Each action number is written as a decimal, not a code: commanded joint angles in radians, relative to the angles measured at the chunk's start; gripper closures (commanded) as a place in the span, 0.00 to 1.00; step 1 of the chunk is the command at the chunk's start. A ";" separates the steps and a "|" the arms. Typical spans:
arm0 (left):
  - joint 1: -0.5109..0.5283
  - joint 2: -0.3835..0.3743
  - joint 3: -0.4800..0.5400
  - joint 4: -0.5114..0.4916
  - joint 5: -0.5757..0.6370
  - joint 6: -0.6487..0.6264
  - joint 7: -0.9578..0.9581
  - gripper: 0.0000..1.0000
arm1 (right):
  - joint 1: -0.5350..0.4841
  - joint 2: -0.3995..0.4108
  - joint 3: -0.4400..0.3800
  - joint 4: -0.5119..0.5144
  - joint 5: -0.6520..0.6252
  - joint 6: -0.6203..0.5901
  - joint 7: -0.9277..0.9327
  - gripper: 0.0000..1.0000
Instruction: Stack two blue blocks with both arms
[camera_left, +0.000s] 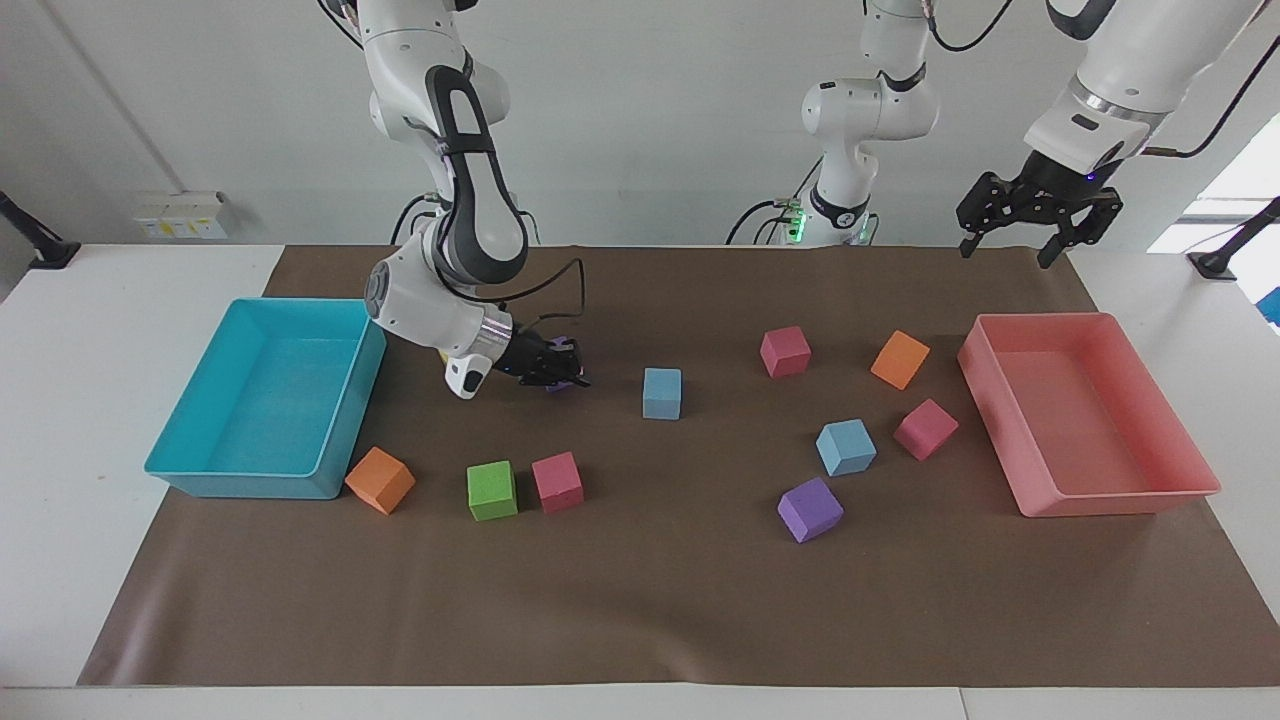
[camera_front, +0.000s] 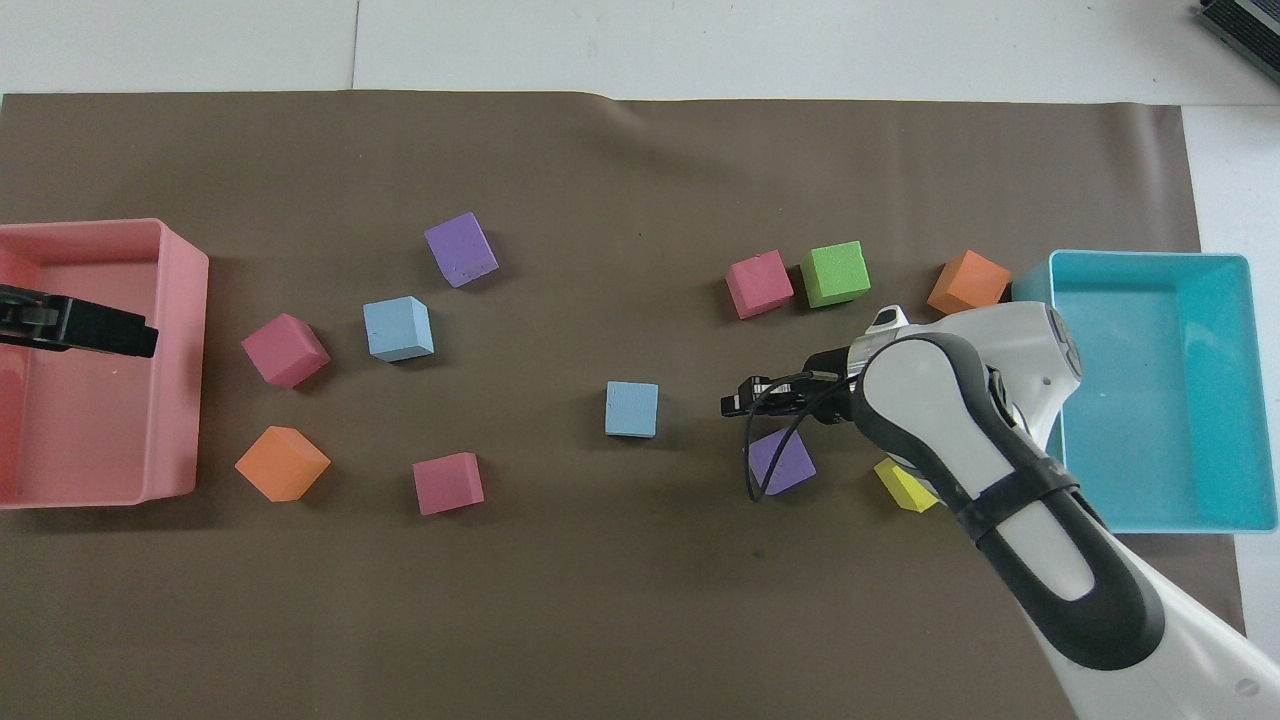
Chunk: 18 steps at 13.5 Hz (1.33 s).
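Note:
One blue block (camera_left: 662, 392) sits near the mat's middle; it also shows in the overhead view (camera_front: 632, 409). The second blue block (camera_left: 846, 446) lies toward the left arm's end (camera_front: 398, 328), farther from the robots. My right gripper (camera_left: 562, 367) is low over the mat beside a purple cube (camera_front: 785, 465), a short gap from the middle blue block, and points at it (camera_front: 735, 403). My left gripper (camera_left: 1003, 247) is open and empty, raised over the pink tray's (camera_left: 1120, 500) end (camera_front: 140, 340).
A teal tray (camera_left: 200, 470) stands at the right arm's end. A yellow cube (camera_front: 900, 487) lies partly under the right arm. Green (camera_left: 492, 490), pink (camera_left: 557, 481) and orange (camera_left: 380, 480) cubes lie nearby. Pink (camera_left: 785, 351), orange (camera_left: 900, 359), pink (camera_left: 926, 429) and purple (camera_left: 810, 509) cubes surround the second blue block.

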<state>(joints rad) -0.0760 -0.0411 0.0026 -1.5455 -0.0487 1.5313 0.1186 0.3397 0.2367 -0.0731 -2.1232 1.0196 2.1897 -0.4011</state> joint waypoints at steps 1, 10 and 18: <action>-0.001 0.042 -0.004 0.073 0.000 -0.042 -0.022 0.00 | 0.025 -0.004 0.003 -0.032 0.047 0.041 -0.025 1.00; -0.062 0.222 -0.012 0.087 0.004 0.124 -0.211 0.00 | 0.025 0.012 0.003 -0.043 0.051 0.050 -0.025 1.00; -0.108 0.357 -0.015 -0.027 0.032 0.441 -0.370 0.00 | 0.035 0.053 0.004 -0.011 0.181 0.084 -0.027 1.00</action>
<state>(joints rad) -0.1652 0.2975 -0.0219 -1.5260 -0.0365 1.8894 -0.2241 0.3724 0.2597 -0.0761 -2.1540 1.1418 2.2552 -0.4011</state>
